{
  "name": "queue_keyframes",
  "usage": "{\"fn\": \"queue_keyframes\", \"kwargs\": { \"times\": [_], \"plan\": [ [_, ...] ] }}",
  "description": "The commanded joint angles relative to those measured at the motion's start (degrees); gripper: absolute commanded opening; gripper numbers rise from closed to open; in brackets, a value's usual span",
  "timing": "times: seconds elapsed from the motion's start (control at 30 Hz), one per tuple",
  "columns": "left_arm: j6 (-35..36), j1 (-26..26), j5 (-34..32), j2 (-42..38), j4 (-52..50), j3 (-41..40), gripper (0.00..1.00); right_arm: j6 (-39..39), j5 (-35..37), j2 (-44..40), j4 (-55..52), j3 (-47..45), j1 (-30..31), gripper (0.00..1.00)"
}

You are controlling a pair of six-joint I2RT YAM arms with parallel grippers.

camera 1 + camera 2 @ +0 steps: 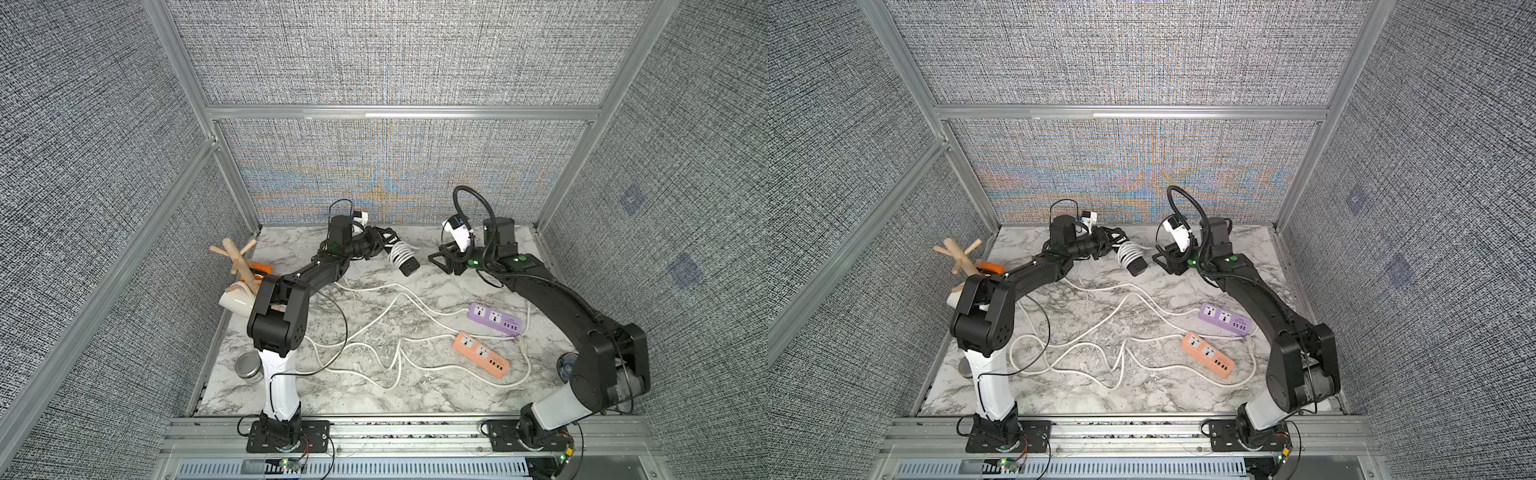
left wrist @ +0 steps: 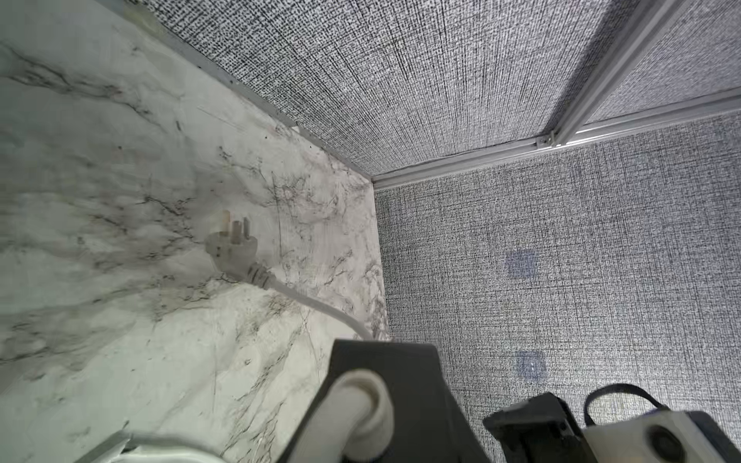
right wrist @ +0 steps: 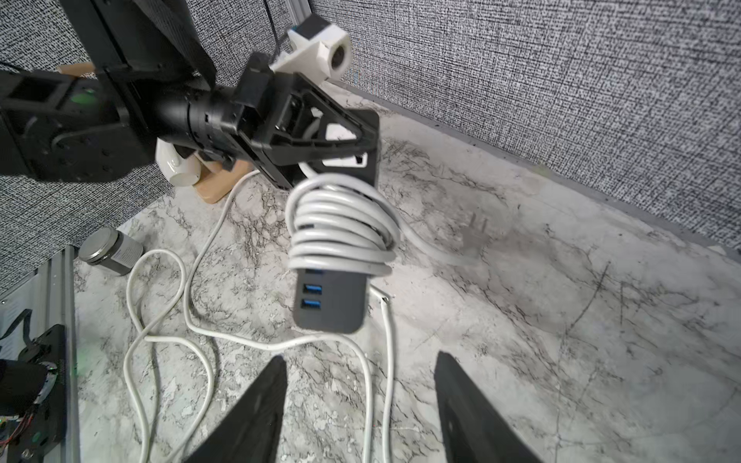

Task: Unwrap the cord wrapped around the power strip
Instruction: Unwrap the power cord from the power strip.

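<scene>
Your left fingers (image 3: 353, 132) clamp one end of power strip (image 3: 328, 304), raised over back of worktop (image 3: 561, 320). Long axis points toward your right fingers (image 3: 256, 409), USB end free; these stand wide, empty, just short of cord (image 3: 341, 228) coils. Plug (image 2: 230, 248) lies beyond.

1. Smooth marble-look table (image 3: 561, 320), faintly scratched, with a dull sheen.
2. Rough grey woven cloth on the walls (image 1: 374, 50).
3. Brushed pale metal frame (image 1: 399, 112).
4. Matt black plastic power strip (image 3: 328, 304).
5. Smooth white plastic-sheathed cord (image 3: 341, 224), slightly satin.
6. Bare pale wood rack (image 1: 239, 259), unvarnished in look.
7. Glossy white mug (image 3: 178, 168).
8. Dull grey metal-lidded jar (image 3: 108, 250).
</scene>
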Motion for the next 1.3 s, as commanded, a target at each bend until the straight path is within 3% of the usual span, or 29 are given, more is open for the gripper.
{"fn": "queue_keyframes", "kwargs": {
  "times": [0.0,0.27,0.8,0.93,1.1,1.27],
  "plan": [
    [4.5,0.6,5.0,-0.7,-4.4,2.5,0.00,-4.8,-2.6,-0.4,7.1,-2.3,-0.9,0.60],
    [5.6,0.6,12.3,0.0,-9.0,5.2,0.00,-12.4,-2.5,3.7,12.1,-2.6,-0.2,0.42],
    [6.3,0.6,17.1,-0.3,-10.0,5.2,0.00,-15.0,-4.5,16.3,9.6,6.9,4.2,0.40],
    [4.1,0.7,16.7,0.0,-5.9,2.2,0.00,-12.6,-5.8,15.3,13.1,4.7,4.2,0.17],
    [-3.6,0.8,16.9,2.7,4.4,0.1,0.00,-13.0,-6.0,15.1,9.5,5.5,4.0,0.02],
    [-1.0,0.9,13.2,2.7,0.6,0.0,0.00,-13.3,-5.3,13.9,6.0,7.5,4.0,0.00]
  ]
}}
